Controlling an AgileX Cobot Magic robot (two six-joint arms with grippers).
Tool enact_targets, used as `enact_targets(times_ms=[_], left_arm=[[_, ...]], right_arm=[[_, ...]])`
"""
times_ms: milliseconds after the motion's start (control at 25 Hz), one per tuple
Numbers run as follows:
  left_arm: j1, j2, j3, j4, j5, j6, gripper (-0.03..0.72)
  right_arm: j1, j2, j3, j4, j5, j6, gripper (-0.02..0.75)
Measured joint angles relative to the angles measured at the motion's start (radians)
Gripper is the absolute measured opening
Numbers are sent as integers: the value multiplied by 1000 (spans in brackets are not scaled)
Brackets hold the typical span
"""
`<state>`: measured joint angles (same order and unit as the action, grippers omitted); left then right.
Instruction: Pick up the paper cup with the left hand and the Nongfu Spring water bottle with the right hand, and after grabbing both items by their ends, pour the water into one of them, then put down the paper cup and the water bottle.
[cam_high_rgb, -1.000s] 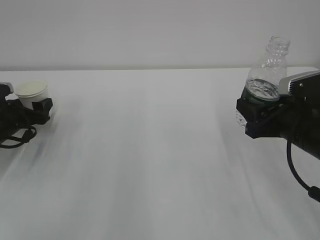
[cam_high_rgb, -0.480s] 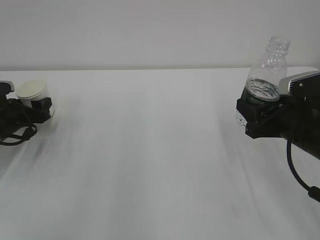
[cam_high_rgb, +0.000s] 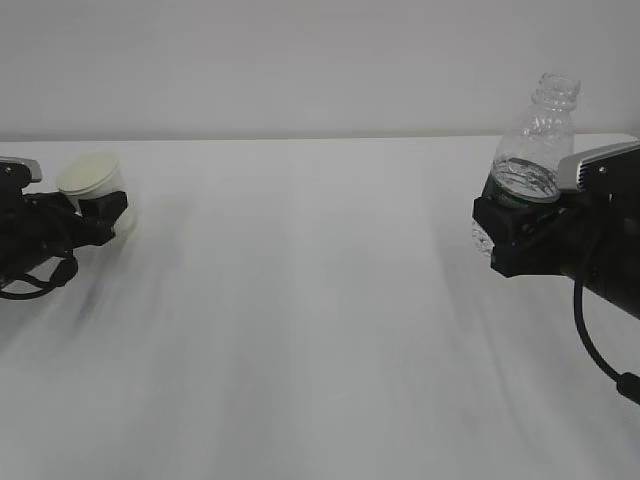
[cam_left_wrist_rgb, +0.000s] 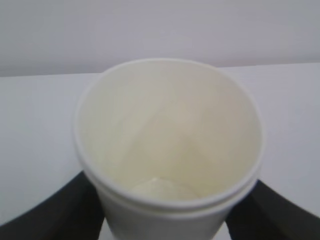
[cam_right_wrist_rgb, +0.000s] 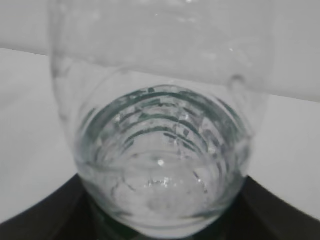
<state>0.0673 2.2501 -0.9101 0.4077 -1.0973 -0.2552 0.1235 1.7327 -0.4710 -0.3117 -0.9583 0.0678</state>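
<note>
On a bare white table (cam_high_rgb: 320, 330), we hold the paper cup (cam_high_rgb: 92, 178) in the left hand (cam_high_rgb: 100, 212) and the water bottle (cam_high_rgb: 532, 150) in the right hand (cam_high_rgb: 500, 235); both grips seem closed; the cup looks empty; pouring and setting down remain.

My left hand (cam_high_rgb: 100, 215) sat at the table's (cam_high_rgb: 320, 330) left edge with the paper cup (cam_high_rgb: 92, 178) between its fingers. My right hand (cam_high_rgb: 500, 235) held the Nongfu Spring water bottle (cam_high_rgb: 535, 140) at the right edge, well apart, water (cam_right_wrist_rgb: 160, 170) inside it.
</note>
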Motion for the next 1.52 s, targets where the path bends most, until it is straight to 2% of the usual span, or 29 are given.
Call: enact_targets(times_ms=[320, 840, 1520], left_arm=[[0, -53, 4, 145, -9, -32, 487], [-17, -143, 4, 416, 20, -207, 487], [-314, -143, 4, 523, 38, -255, 487]], right_arm=[[0, 0, 0, 0, 0, 0, 459], [0, 0, 0, -15, 15, 0, 459], [0, 0, 0, -91, 71, 0, 458]])
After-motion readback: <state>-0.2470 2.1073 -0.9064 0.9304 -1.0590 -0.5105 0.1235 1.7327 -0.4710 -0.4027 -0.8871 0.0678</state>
